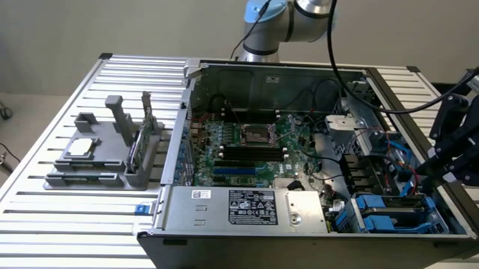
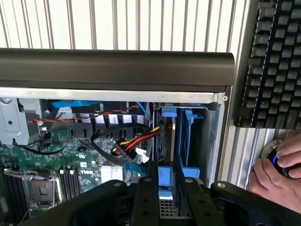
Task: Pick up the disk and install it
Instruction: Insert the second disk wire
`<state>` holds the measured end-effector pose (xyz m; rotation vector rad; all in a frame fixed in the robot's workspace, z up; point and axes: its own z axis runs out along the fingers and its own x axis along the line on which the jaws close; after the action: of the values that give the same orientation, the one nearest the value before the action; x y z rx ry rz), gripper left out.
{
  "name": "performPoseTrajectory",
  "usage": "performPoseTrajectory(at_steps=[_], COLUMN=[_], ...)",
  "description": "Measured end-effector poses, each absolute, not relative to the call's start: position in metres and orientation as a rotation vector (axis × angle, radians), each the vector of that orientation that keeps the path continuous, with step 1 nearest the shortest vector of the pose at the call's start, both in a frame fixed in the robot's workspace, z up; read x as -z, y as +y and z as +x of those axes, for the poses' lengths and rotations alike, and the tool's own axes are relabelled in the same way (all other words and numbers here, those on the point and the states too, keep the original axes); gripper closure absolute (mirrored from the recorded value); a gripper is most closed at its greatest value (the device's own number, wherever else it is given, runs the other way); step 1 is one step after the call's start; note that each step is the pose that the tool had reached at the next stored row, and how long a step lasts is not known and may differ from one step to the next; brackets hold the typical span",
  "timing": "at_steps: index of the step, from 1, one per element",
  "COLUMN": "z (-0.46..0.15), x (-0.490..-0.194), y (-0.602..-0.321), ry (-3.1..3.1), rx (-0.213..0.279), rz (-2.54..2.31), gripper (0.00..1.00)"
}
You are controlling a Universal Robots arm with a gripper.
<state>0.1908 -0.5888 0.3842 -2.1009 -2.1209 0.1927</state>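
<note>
While the hand (image 2: 164,188) hovers, the disk (image 2: 165,141) sits in its bay.

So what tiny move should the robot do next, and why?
Probably nudge the pincer slowly, straight along the slot. The disk, in its blue carrier, stands edge-on in the bay, in line with it, and cables lie close beside.

**Readable markings**

A Dell logo stands in white on the green motherboard (image 2: 83,172) in the wrist view. The power supply's black label (image 1: 253,207) and small white sticker (image 1: 202,194) carry print too fine to read.
</note>
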Motion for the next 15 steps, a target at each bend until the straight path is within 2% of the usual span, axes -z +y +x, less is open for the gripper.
performPoseTrajectory(at_steps=[15], z=[0.173], x=[-0.381], y=[-0.574], ry=[-2.128], rx=[-0.188], rz=[-2.107], gripper=[0.75])
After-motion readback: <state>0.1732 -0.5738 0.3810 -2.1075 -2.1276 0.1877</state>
